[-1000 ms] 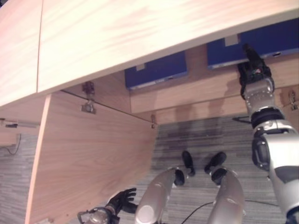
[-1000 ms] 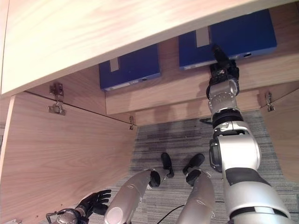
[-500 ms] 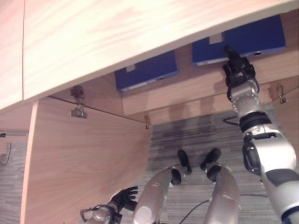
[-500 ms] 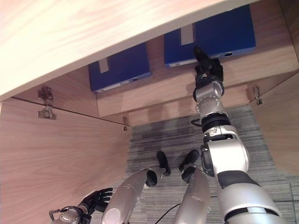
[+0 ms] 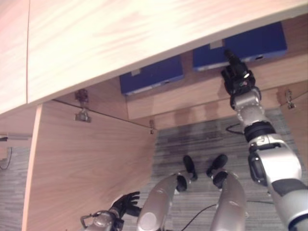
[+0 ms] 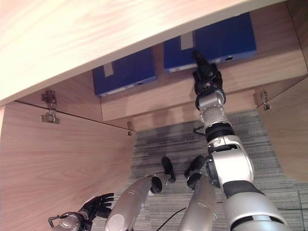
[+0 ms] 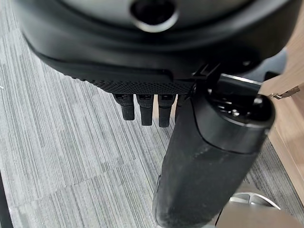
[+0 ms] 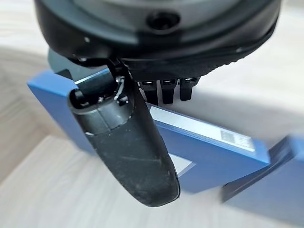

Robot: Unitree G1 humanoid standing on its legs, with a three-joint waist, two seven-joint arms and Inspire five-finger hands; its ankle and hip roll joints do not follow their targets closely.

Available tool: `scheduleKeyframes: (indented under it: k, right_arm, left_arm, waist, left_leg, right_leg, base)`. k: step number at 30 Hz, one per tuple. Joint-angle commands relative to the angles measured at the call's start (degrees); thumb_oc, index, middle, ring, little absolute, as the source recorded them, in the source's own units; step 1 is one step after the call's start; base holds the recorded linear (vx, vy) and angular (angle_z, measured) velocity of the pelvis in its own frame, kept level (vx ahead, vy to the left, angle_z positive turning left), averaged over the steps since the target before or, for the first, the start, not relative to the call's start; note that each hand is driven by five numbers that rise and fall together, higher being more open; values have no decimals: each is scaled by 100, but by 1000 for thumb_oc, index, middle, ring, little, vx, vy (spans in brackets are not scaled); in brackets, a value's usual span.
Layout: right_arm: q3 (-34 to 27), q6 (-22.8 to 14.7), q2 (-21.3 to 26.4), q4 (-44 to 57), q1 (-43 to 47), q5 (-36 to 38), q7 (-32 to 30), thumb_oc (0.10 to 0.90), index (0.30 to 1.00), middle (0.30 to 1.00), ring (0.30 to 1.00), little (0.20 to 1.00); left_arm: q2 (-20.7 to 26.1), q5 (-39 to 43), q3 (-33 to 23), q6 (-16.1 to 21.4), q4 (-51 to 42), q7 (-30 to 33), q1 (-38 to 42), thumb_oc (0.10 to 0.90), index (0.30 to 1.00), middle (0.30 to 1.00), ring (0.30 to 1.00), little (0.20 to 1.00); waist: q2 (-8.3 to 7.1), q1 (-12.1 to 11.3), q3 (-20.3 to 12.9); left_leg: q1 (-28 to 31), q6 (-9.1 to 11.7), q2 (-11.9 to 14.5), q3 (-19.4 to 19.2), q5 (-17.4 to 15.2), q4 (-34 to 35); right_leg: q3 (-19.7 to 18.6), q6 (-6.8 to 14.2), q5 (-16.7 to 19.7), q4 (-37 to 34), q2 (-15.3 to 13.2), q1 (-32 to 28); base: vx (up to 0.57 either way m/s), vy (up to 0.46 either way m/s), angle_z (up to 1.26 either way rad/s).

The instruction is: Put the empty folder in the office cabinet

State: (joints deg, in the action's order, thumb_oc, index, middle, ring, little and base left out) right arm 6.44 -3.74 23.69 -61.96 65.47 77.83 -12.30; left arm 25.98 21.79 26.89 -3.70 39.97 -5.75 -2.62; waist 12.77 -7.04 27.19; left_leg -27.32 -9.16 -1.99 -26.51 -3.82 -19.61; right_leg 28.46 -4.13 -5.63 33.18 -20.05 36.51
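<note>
Two blue folders lie flat on the shelf of the open office cabinet (image 6: pixel 269 62). My right hand (image 6: pixel 206 79) reaches up to the front edge of the right folder (image 6: pixel 226 36), its fingers straight and their tips at that edge. In the right wrist view the thumb (image 8: pixel 128 142) sticks out in front of this folder (image 8: pixel 209 152), and nothing is clasped. The left folder (image 5: pixel 151 74) lies apart from the hand. My left hand (image 5: pixel 124 203) hangs low beside the open left door, fingers relaxed and empty.
The open left cabinet door (image 5: pixel 91 163) stands wide at the left, with hinges at its top. The right door (image 6: pixel 288 125) opens at the right edge. A pale wooden cabinet top (image 5: pixel 144 33) overhangs the shelf. Grey striped carpet (image 6: pixel 168 139) lies below.
The whole view has shifted, so the cabinet and folders sit further left, and the right folder has also slid closer to the left one. My right hand stays at the right folder's front edge, slightly nearer its left corner. The left hand has not moved.
</note>
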Motion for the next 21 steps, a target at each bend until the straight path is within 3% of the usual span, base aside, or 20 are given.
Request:
scheduleKeyframes:
  k: [1, 6, 7, 8, 10, 11, 16, 21]
  right_arm:
    - [343, 336, 185, 23, 533, -18, 667, 800, 900, 900, 900, 900]
    - [727, 1118, 433, -981, 531, -807, 1034, 800, 900, 900, 900, 900]
    - [723, 1133, 443, -1011, 544, -828, 1067, 800, 900, 900, 900, 900]
    - [1016, 1629, 557, -1353, 438, -1463, 1428, 800, 900, 900, 900, 900]
    - [1130, 1760, 599, -1390, 399, -1707, 1591, 800, 900, 900, 900, 900]
    - [1402, 1917, 703, -1341, 317, -2161, 1900, 800, 900, 900, 900, 900]
    - [1764, 1944, 850, -1036, 215, -2699, 2256, 800, 900, 900, 900, 900]
    - [2501, 1839, 1195, -351, 128, -3290, 2695, 800, 900, 900, 900, 900]
  left_arm:
    - [726, -190, 78, -39, 98, -123, -368, 800, 900, 900, 900, 900]
    - [889, -247, 143, -63, -16, -333, -368, 800, 900, 900, 900, 900]
    - [890, -248, 144, -68, -23, -338, -370, 800, 900, 900, 900, 900]
    - [1039, -245, 124, -86, -241, -452, -359, 800, 900, 900, 900, 900]
    - [1083, -252, 105, -89, -321, -492, -367, 800, 900, 900, 900, 900]
    - [1256, -263, 54, -70, -603, -577, -399, 800, 900, 900, 900, 900]
    - [1571, -330, -101, -50, -1047, -689, -531, 800, 900, 900, 900, 900]
    - [1879, -381, -314, 35, -1438, -796, -687, 800, 900, 900, 900, 900]
  waist:
    - [-120, -221, -159]
    - [-101, -266, -146]
    - [-96, -266, -147]
    - [-76, -293, -142]
    - [-69, -301, -143]
    - [-59, -318, -143]
    - [-41, -331, -136]
    - [-67, -347, -140]
  left_leg:
    - [128, 542, 242, 497, -515, -7]
    - [154, 532, 254, 516, -511, -8]
    - [156, 532, 253, 518, -510, -5]
    - [166, 526, 245, 530, -496, 22]
    - [170, 527, 242, 529, -487, 38]
    - [182, 527, 236, 532, -470, 63]
    - [221, 536, 239, 520, -455, 82]
    - [265, 543, 245, 501, -437, 94]
  right_leg:
    - [-153, 935, 360, -108, -412, -166]
    - [-126, 923, 357, -112, -394, -197]
    - [-124, 923, 358, -114, -394, -199]
    - [-93, 928, 369, -126, -411, -200]
    - [-82, 933, 374, -131, -419, -203]
    - [-63, 937, 383, -143, -435, -222]
    - [-28, 947, 387, -150, -453, -278]
    - [14, 971, 424, -162, -501, -311]
  base:
    - [0, 0, 0]
    - [-1, -3, 1]
    - [-7, -16, 7]
    - [-3, -9, 6]
    - [2, -4, 2]
    - [2, -8, 4]
    - [1, -1, 2]
    - [0, 0, 0]
